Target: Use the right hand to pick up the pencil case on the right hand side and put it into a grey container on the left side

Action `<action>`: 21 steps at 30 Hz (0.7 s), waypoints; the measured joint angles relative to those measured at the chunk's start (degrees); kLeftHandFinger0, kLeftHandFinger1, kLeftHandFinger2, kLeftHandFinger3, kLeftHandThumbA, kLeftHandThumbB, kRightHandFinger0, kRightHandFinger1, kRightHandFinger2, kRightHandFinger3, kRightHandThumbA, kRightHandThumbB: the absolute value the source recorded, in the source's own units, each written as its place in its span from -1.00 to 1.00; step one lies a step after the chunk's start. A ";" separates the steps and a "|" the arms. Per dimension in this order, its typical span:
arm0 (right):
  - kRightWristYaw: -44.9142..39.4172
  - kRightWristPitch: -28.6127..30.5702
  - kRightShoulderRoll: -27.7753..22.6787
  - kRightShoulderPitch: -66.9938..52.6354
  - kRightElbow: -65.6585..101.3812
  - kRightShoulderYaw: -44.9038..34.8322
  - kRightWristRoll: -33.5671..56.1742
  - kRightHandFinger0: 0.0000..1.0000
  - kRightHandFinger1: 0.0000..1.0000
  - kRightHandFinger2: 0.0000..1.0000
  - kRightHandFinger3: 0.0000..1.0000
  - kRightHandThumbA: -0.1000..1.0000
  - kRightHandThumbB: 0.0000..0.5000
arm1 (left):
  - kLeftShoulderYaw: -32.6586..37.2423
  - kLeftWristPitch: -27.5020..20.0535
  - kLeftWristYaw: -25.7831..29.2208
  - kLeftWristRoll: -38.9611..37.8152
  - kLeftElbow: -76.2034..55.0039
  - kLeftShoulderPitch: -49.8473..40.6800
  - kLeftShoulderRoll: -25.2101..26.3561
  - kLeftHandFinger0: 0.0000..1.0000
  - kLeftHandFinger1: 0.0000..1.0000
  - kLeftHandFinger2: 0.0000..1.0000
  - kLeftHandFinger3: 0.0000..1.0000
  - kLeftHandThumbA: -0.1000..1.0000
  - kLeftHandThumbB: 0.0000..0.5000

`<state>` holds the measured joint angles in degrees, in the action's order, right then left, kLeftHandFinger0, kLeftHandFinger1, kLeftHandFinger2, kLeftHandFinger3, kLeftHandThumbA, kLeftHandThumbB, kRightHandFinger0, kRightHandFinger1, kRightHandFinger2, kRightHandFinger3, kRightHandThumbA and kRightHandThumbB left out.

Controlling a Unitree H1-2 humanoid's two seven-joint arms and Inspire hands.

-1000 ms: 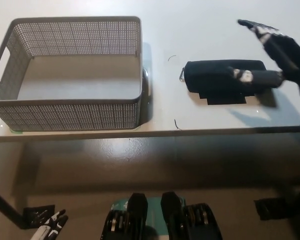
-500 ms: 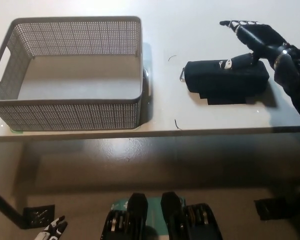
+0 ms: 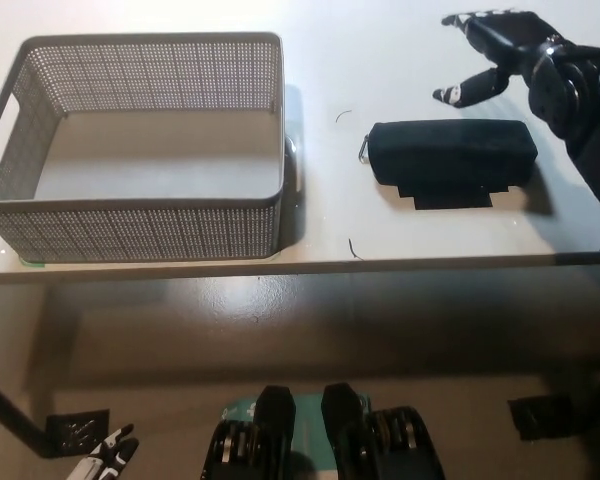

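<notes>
A black pencil case [image 3: 450, 160] lies flat on the white table, right of centre, with a small metal ring at its left end. My black right hand [image 3: 490, 55] hovers open just beyond the case's far side, fingers spread and holding nothing. The grey mesh container [image 3: 140, 215] stands on the left of the table and looks empty. My white left hand [image 3: 102, 460] hangs low at the bottom left, below the table edge, only its tip showing.
The table's front edge [image 3: 300, 265] runs across the picture below the case and the container. Thin dark marks are drawn on the tabletop around the case. The floor lies below the edge.
My right hand has swung from over the case's right end to beyond its far side and come down a little. The case has not moved.
</notes>
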<state>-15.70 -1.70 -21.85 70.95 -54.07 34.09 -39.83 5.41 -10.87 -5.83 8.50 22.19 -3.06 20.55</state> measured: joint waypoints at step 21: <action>-6.51 -1.29 2.57 0.38 -3.64 -1.06 0.96 1.00 1.00 1.00 1.00 1.00 1.00 | 0.07 -0.30 -0.11 1.08 -0.22 0.36 0.02 1.00 1.00 1.00 1.00 1.00 0.29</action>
<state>-22.21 -2.99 -19.28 71.33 -57.72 33.03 -38.87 5.49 -11.16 -5.94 9.57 21.97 -2.70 20.57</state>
